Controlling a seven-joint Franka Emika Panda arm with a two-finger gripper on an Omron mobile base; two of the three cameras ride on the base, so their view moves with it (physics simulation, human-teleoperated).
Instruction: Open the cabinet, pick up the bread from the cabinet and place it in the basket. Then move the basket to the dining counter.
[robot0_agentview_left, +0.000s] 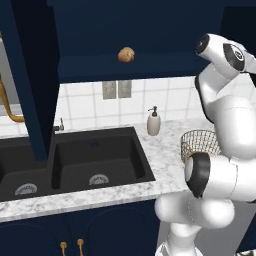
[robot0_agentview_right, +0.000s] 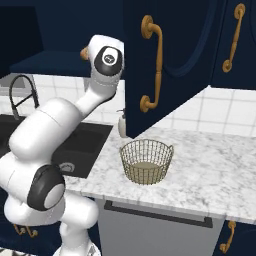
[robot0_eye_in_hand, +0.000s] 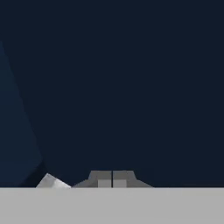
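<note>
1. Dark navy wall cabinet (robot0_agentview_left: 125, 30) open, both doors swung out; small round golden-brown bread roll (robot0_agentview_left: 126, 54) sitting on its shelf, untouched.
2. End effector (robot0_eye_in_hand: 112, 179) closed, fingertips touching, holding nothing; hand view faces dark navy cabinet surface at close range.
3. Key relation, judged: roll lies left of the raised wrist at about shelf height, so next reach goes leftward into the cabinet.
4. Round tan-gold wire mesh basket (robot0_agentview_right: 146, 161) empty on marble tabletop (robot0_agentview_right: 210, 175), below the right door.
</note>
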